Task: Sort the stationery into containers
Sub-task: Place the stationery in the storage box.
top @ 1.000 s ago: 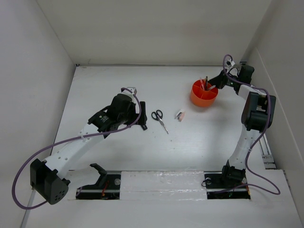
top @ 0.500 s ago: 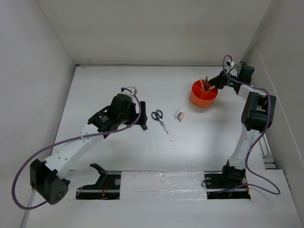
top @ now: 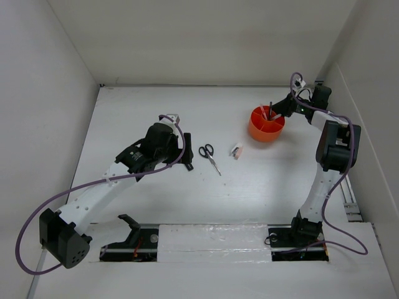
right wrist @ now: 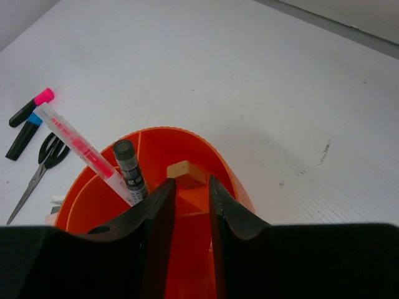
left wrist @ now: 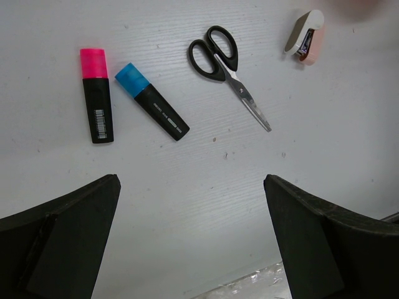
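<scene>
Organiser [right wrist: 215, 163], round and orange with inner dividers, stands at the far right of the worktop [top: 156, 106], directly under the right claw [right wrist: 189, 187]. A clear pen with a pink core [right wrist: 78, 143] and a dark pen with a grey-black cap [right wrist: 131, 171] lean upright in its left compartment. A small yellowish eraser [right wrist: 186, 172] shows just past the right claw's tips, over a compartment on the far side. The fingers are only a little apart, and I cannot tell whether they pinch the eraser or have let go of it. Well to the left of the organiser, near the middle of the worktop, a small whitish-and-pink item [left wrist: 307, 37] lies flat. Just left of it lie the black-handled scissors [left wrist: 224, 68], blades closed and pointing toward the near edge. Further left lie a blue-capped black highlighter [left wrist: 153, 103] and a pink-capped black highlighter [left wrist: 96, 99], side by side, near each other but not touching, caps toward the far side. The left claw [left wrist: 190, 187] hangs above the worktop just on the near side of these pieces, its fingers spread wide with nothing between them.
</scene>
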You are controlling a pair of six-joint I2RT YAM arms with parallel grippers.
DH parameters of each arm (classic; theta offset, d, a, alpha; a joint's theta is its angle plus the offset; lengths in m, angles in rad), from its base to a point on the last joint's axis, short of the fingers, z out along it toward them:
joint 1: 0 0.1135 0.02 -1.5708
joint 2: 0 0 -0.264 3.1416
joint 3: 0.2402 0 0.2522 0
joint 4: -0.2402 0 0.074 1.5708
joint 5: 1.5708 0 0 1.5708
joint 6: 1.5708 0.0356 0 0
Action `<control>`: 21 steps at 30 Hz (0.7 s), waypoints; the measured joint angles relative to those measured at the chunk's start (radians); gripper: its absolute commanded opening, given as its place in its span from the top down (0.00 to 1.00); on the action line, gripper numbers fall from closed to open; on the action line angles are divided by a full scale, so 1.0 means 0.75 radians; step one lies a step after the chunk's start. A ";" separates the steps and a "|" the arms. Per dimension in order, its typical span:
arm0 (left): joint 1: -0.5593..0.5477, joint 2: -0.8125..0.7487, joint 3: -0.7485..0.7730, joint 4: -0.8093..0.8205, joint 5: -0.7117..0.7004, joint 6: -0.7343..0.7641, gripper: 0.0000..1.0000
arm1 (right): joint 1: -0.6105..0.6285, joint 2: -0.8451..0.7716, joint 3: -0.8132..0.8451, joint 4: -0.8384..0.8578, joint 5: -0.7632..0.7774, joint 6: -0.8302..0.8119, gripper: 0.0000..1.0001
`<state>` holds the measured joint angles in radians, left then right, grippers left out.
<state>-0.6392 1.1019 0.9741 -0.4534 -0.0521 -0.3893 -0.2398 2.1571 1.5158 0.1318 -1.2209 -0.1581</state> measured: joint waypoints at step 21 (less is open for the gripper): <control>0.000 0.000 0.000 0.001 -0.001 0.000 0.00 | 0.006 -0.093 -0.023 0.081 0.040 0.150 0.63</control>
<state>-0.6392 1.1019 0.9741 -0.4530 -0.0525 -0.3893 -0.2356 2.0872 1.4986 0.1925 -1.1908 -0.0460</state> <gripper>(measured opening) 0.997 0.368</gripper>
